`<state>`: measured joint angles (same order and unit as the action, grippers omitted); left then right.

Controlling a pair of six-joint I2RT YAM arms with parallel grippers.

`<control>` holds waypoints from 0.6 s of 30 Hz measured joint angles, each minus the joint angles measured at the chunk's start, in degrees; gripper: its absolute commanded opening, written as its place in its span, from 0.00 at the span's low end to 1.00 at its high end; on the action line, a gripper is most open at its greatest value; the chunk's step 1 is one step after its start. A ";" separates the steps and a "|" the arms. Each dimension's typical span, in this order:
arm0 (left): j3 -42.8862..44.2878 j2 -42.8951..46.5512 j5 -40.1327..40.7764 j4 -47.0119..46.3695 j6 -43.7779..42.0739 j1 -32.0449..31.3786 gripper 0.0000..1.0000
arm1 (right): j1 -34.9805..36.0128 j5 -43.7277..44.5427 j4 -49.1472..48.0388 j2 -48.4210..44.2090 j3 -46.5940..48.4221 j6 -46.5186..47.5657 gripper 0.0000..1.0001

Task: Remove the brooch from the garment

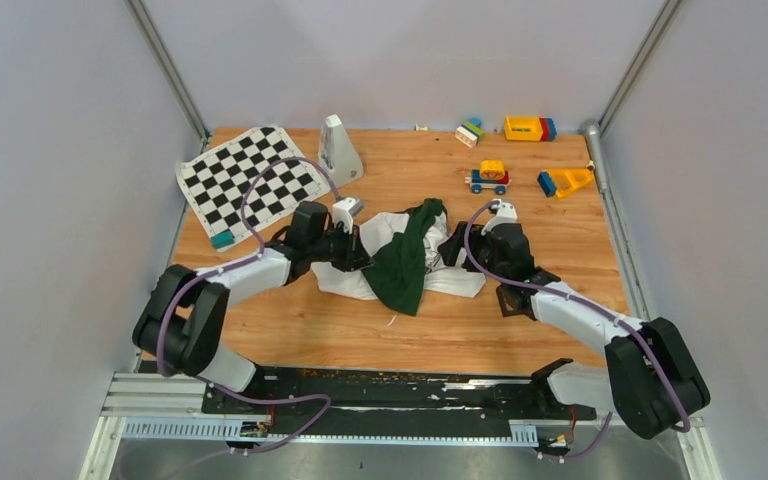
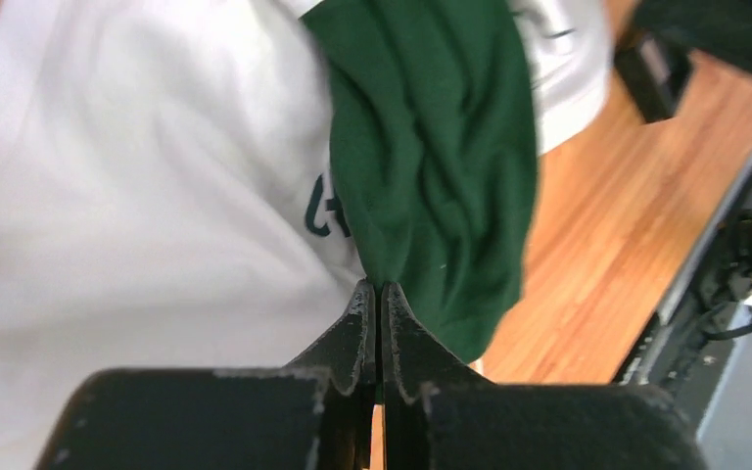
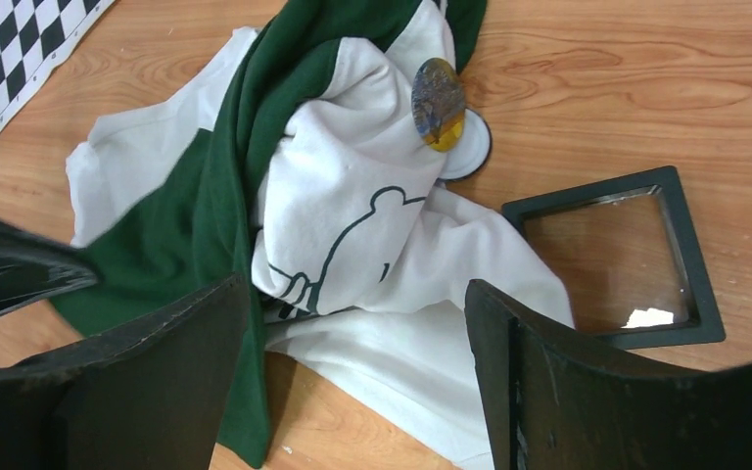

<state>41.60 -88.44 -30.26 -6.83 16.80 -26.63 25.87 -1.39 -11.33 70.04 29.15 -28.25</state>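
Note:
The garment (image 1: 388,228) lies crumpled at the table's middle, white with a dark green sleeve draped over it. My left gripper (image 1: 365,250) is shut on the green sleeve, and the cloth runs into its closed fingertips in the left wrist view (image 2: 379,289). My right gripper (image 1: 457,245) is open and empty, hovering over the garment's right part (image 3: 372,215) with its jaws wide apart (image 3: 354,289). The brooch (image 3: 438,103), a small oval blue-and-yellow disc, sits on a raised white fold at the far edge. I cannot make it out in the top view.
A black square tray (image 3: 690,255) lies on the wood right of the garment, under my right arm (image 1: 513,300). A chequered mat (image 1: 245,180) with a teal block (image 1: 222,239) lies back left, next to a white wedge-shaped object (image 1: 338,150). Toy vehicles (image 1: 487,177) and blocks (image 1: 525,128) stand back right.

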 measured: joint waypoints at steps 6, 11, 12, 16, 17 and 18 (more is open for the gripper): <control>5.86 10.01 0.50 9.79 2.16 0.09 0.00 | -0.02 1.33 1.16 0.81 0.92 0.55 0.82; 13.46 16.35 4.24 21.11 3.19 1.29 0.00 | 0.00 0.09 1.22 2.43 1.44 1.40 0.84; 15.15 17.62 5.42 23.67 3.28 1.57 0.00 | 0.00 -0.24 1.29 2.89 1.60 1.57 0.84; 19.43 19.98 8.44 30.01 3.28 2.08 0.00 | 0.00 -1.33 1.44 4.76 2.56 1.99 0.86; 20.00 20.02 8.92 31.28 3.28 2.16 0.00 | -0.02 -1.79 1.51 4.98 2.69 2.03 0.87; 20.06 20.02 9.22 32.02 3.28 2.25 0.00 | -0.02 -2.32 1.60 5.11 2.75 2.01 0.87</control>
<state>61.67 -68.42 -21.04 25.19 20.08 -24.38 25.85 -3.70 -9.74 75.16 31.90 -26.24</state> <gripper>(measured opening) 0.009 0.857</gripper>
